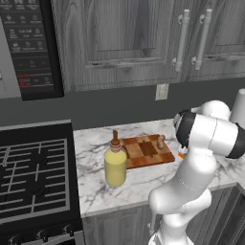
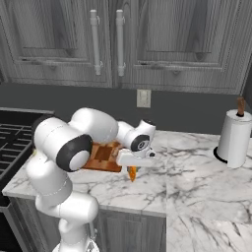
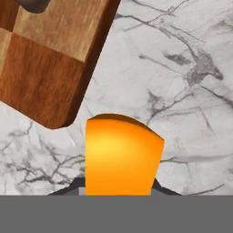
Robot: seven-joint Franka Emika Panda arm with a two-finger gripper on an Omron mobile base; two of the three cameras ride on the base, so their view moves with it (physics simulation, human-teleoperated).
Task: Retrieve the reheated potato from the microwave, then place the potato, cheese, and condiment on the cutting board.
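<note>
The orange cheese wedge sits between my dark fingertips, low over the marble counter just off the cutting board's corner. My gripper is shut on the cheese; a sliver of cheese peeks out beside my arm. The checkered cutting board lies on the counter, and the brown potato rests on its far right part. The pale-yellow condiment bottle stands on the counter at the board's left front. The black microwave hangs at the upper left.
A black stove adjoins the counter on the left. A paper towel roll stands at the back right. Grey cabinets hang above, and an outlet sits on the wall.
</note>
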